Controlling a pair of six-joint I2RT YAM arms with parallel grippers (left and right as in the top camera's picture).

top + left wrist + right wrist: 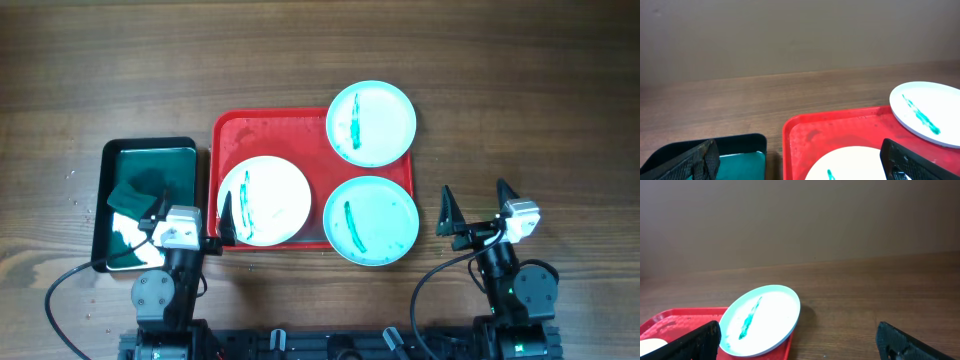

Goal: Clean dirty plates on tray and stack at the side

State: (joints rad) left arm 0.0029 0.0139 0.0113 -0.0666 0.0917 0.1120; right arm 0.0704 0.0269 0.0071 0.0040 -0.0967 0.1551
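Large tray [268, 132] mid-table [520, 80]; small tray [150, 148] just beside it on the left, with liquid [165, 165] in it. Three plates on the large tray. Near-left plate [264, 200] lies flat inside the near-left part. Far plate [371, 123] sits on the far right corner, overhanging the rim. Near-right plate [371, 221] sits on the near right corner, overhanging the right and near rims, close in front of the far plate. Left gripper [190, 213] at the near side, straddling the gap between the two trays, one finger by the near-left plate's left edge. Right gripper [476, 203] over the table, right of the near-right plate and apart from it.
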